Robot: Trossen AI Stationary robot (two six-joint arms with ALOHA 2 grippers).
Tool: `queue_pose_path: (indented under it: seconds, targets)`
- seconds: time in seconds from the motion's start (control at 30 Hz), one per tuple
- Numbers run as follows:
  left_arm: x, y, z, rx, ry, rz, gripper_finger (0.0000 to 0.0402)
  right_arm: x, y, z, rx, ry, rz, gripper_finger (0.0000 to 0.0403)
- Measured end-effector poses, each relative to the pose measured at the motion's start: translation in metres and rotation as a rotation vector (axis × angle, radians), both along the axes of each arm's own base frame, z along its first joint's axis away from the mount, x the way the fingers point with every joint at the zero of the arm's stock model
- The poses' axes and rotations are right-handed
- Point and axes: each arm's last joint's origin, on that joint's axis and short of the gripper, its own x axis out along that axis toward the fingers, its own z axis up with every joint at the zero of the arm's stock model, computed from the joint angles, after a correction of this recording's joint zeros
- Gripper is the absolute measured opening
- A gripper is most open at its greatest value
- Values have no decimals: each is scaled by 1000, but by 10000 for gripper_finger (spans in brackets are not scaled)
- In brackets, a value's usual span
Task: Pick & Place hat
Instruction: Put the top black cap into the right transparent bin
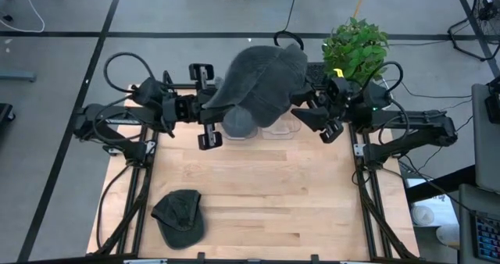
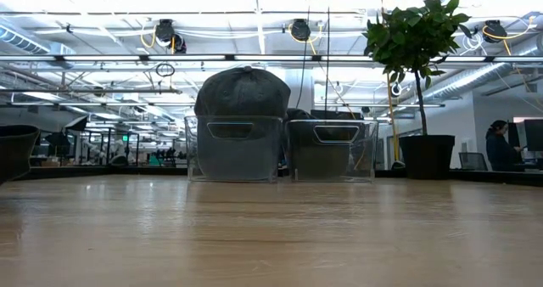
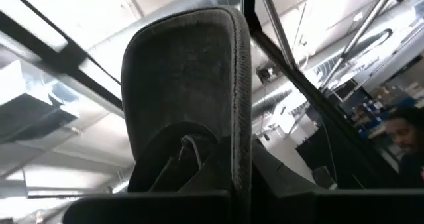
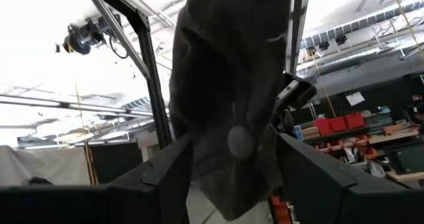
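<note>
A large grey hat [image 1: 262, 76] is raised high above the table's far edge, between both arms. My left gripper [image 1: 219, 108] comes at it from the left and is shut on it. My right gripper [image 1: 307, 106] comes from the right and is still part open around it. The left wrist view shows the hat's brim [image 3: 189, 85] standing up. The right wrist view shows its crown [image 4: 228, 71] with the top button [image 4: 240, 141]. The held hat lies above the low view's picture. Another grey hat [image 2: 242, 92] sits in the left clear bin [image 2: 235, 151], its dome above the rim. My left gripper holds the grey hat at the base of its brim [image 3: 199, 171], coming from the table's left. The brim stands up past the fingers, and the hat is lifted clear. The gripper's own body hides the exact place of contact. My right gripper has the hat's crumpled crown near the top button [image 4: 225, 158] between its two open fingers [image 4: 172, 174], coming from the table's right. The gap is still open. The hat is lifted clear of the table.
Two clear bins [image 1: 238, 130] [image 1: 280, 130] stand side by side at the far edge; the right bin [image 2: 333, 151] holds something dark. A dark green cap [image 1: 178, 215] lies on the near left of the wooden table [image 1: 266, 194]. A potted plant [image 1: 355, 45] stands behind the right arm.
</note>
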Motion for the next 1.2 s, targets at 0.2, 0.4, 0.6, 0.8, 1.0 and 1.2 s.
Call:
queue_pose_path:
  seconds: [0.2, 0.4, 0.6, 0.8, 1.0, 1.2]
  targets:
    - [5, 1, -4, -15, 26, 25, 8, 4, 1, -2, -15, -3, 50, 191]
    - [9, 1, -7, -16, 41, 25, 8, 6, 1, -3, -37, -11, 37, 110]
    - [8, 1, -6, -16, 34, 26, 8, 4, 1, 0, -59, -43, 19, 13]
    - [9, 1, -7, -19, 41, 22, 8, 4, 1, -1, -80, -46, 8, 8]
    - [9, 1, -7, -94, 68, -39, 16, 3, 2, 0, -103, -50, 28, 8]
    - [7, 3, -5, -249, 104, -110, 105, -11, 3, 8, -95, -85, 46, 8]
